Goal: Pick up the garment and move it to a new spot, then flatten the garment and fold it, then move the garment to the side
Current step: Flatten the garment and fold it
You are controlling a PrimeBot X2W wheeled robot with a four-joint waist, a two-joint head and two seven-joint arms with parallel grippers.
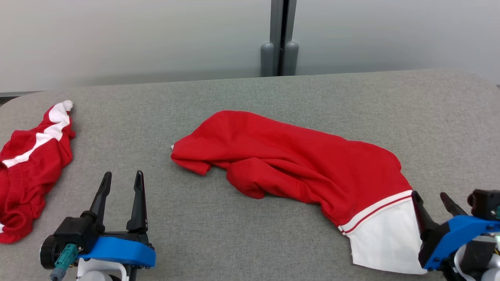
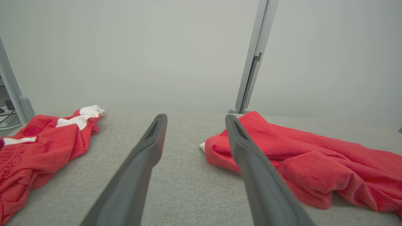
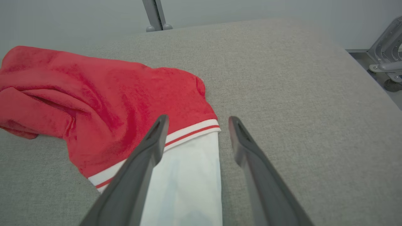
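My right gripper (image 1: 429,194) is sitting with jaws spread, gripping nothing, just beside the white end of the red garment (image 1: 297,164). The garment is lying crumpled mid-table (image 1: 234,238), long axis running from near-right toward centre-left. My left gripper (image 1: 123,173) is hovering spread too, farther off, so the right arm is looking nearer.

The garment (image 1: 297,164) at centre frame was soft red cloth with a fuzzy, matt nap; its white end at lower right looked smoother. Grey woven fabric, matt and slightly rough, covered the table (image 1: 218,234). The left gripper (image 1: 123,173), lower left, had matt dark plastic fingers (image 1: 138,203).
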